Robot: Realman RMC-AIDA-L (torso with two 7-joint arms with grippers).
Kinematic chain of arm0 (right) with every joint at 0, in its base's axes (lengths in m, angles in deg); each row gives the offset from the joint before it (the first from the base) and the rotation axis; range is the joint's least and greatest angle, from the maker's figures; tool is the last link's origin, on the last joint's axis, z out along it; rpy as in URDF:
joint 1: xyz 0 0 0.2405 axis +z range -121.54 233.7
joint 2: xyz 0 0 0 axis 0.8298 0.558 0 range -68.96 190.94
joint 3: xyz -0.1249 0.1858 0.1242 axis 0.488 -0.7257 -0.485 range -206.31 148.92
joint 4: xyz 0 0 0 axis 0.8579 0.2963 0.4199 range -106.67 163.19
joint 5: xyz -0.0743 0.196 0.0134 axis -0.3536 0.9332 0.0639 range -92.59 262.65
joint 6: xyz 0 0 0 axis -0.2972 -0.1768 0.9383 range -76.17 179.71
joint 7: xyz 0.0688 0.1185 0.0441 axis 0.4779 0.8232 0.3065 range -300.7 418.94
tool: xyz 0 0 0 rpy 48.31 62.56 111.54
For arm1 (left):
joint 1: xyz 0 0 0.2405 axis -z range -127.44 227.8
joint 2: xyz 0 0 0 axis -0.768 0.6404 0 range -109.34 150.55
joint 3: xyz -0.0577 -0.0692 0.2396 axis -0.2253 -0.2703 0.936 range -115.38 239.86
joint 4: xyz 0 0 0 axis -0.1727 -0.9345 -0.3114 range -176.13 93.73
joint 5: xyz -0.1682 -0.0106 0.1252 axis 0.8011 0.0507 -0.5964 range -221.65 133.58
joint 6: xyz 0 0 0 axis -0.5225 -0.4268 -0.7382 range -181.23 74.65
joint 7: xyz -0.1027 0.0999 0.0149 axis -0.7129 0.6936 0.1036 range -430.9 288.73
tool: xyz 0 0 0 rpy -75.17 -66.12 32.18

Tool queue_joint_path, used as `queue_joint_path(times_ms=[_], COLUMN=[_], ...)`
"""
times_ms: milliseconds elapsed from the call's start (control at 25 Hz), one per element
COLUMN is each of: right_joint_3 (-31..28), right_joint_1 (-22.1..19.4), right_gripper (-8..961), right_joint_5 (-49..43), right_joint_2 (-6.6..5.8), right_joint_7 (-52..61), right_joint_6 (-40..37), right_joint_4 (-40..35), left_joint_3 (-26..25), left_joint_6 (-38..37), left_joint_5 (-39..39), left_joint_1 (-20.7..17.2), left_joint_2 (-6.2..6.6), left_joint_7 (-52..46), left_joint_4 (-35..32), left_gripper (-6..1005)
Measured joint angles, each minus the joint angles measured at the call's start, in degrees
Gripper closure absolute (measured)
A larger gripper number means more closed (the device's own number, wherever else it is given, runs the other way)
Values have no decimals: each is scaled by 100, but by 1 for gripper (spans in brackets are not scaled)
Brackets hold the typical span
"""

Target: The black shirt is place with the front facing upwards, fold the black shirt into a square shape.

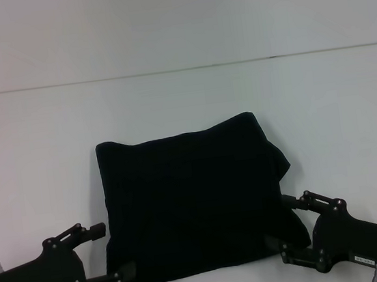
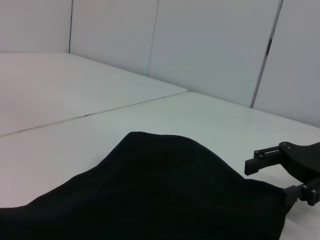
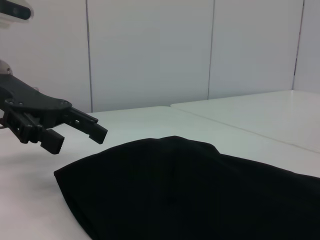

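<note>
Head view: black shirt (image 1: pixel 196 205) folded to a rough square, flat on white table (image 1: pixel 183 100), near edge close to robot, right side lumpy with a fold sticking out. Left gripper (image 1: pixel 109 254) low at shirt's near-left corner, fingers spread, lower finger above cloth edge. Right gripper (image 1: pixel 287 228) at near-right corner, fingers spread, tips against or over the cloth; actual pinching not clear.

Left wrist view: shirt (image 2: pixel 160 195) filling foreground, humped in middle; right gripper (image 2: pixel 272 175) at its right edge, fingers apart.

Right wrist view: shirt (image 3: pixel 200 190) spread across foreground; left gripper (image 3: pixel 75 132) just past its corner, above table, toothed fingers spread, nothing held.
</note>
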Motion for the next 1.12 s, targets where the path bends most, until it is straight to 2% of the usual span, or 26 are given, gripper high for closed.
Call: queue_joint_path(times_ms=[1120], right_joint_3=[-27], right_joint_1=[97], right_gripper=[146], right_joint_5=[11], right_joint_2=[0], right_joint_7=[41], right_joint_6=[3], right_joint_4=[-4], left_joint_3=[-30], left_joint_6=[30], left_joint_5=[39], left_joint_1=[90], left_joint_2=[17], left_joint_7=[-26], left_joint_4=[-64], left_gripper=[49])
